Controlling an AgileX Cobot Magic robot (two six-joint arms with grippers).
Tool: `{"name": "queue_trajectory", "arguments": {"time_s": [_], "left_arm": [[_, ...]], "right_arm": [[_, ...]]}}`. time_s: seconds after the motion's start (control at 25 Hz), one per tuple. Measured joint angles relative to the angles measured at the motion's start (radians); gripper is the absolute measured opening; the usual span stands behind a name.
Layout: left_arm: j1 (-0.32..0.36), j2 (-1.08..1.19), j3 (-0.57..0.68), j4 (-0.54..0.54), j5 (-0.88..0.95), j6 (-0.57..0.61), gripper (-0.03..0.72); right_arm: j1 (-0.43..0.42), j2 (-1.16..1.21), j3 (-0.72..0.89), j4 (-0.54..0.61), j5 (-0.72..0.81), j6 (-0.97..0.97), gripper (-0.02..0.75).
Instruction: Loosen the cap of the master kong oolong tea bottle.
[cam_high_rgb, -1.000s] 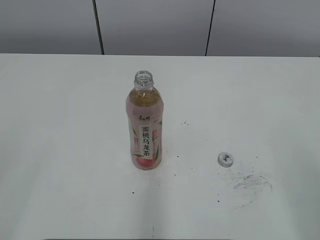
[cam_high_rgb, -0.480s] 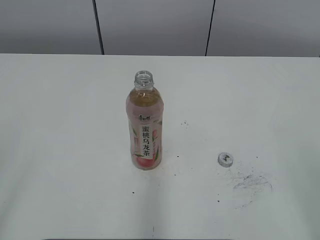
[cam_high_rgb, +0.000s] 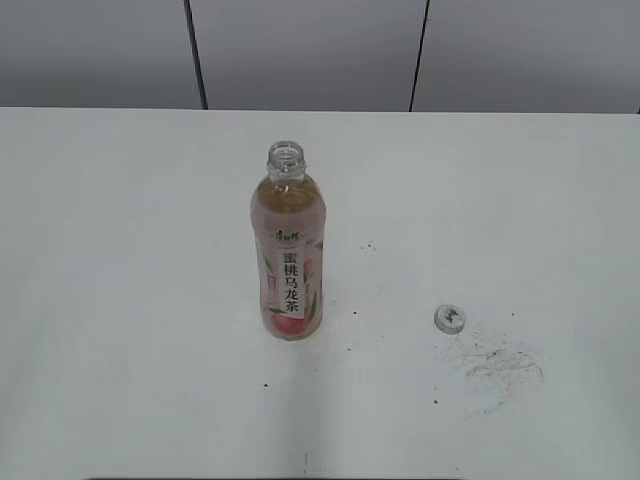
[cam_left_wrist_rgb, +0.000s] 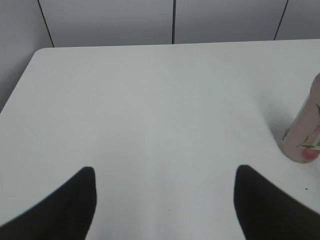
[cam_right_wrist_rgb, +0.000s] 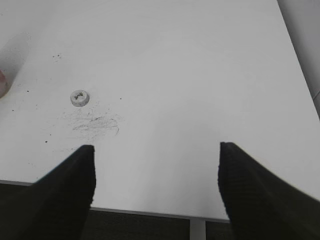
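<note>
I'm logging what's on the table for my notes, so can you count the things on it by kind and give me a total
Bottles: 1, the master kong oolong tea bottle, upright with its mouth open.
Caps: 1, the cap, lying on the table to the bottle's right, apart from it.
Total: 2

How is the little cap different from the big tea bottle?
The bottle is tall and stands upright; the cap is small, low and lies flat. The bottle is clear, holding pale amber tea, with a pink-and-white label; the cap is plain white-grey. The bottle stands near the table's middle, its neck open; the cap lies off it, to the right beside dark scuff marks. Both rest on the white table, and no gripper touches either.
</note>
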Motion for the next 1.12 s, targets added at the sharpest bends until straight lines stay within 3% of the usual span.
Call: {"name": "queue_trajectory", "arguments": {"time_s": [0.28,0.56,1.12], "left_arm": [[0.000,0.000,0.000,0.000,0.000,0.000,0.510],[0.000,0.000,0.000,0.000,0.000,0.000,0.510],[0.000,0.000,0.000,-0.001,0.000,0.000,0.505]], "right_arm": [[-0.086,-0.001,0.000,0.000,0.000,0.001,0.574],[-0.046,-0.001,0.000,0.000,0.000,0.000,0.574],[-0.047,-0.001,0.000,0.000,0.000,0.001,0.574]]}}
